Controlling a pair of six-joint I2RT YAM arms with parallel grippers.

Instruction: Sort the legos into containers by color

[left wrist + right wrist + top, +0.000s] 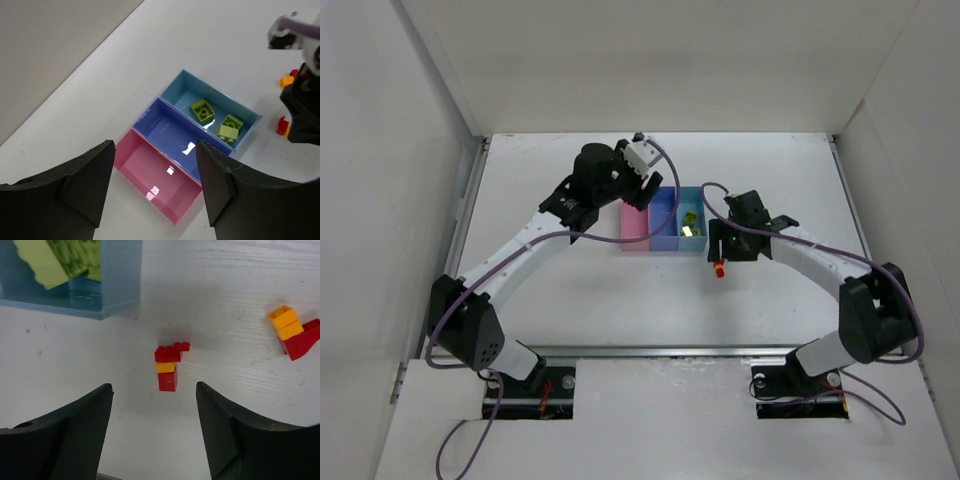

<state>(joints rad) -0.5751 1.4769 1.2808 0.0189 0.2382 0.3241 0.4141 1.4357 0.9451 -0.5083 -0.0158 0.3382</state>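
Seen from above, three small open plastic bins joined in a row stand mid-table: a pink bin (633, 232), a medium blue bin (664, 205) and a light blue bin (691, 198). The left gripper (640, 193) hangs over the pink end. The right gripper (722, 256) sits low just beside the light blue end, over a tiny red and orange stack of bricks (720, 268) on the white table (620, 310).

In the left wrist view, the left fingers (75, 195) are spread wide with nothing between them, and the pink bin lies below the gap. A yellow-green brick (202, 111) and a second yellow-green brick (230, 128) lie in the light blue bin. The pink and medium blue bins show only bare floors.

In the right wrist view, the right fingers (235, 435) are parted and empty. The stack lies on the table just ahead of the gap, touching neither finger. An orange and red cluster (292, 332) lies well off to one side.

The main risk is the stack itself. It is red, orange and red pieces pressed together, so dropping it whole would put two colours in one bin. It is also very small, and a slightly off-centre squeeze could flick it away or snap it apart. The light blue bin's corner is near, and a careless descent could nudge the row. The two arms also work close together over the bins and could clash.
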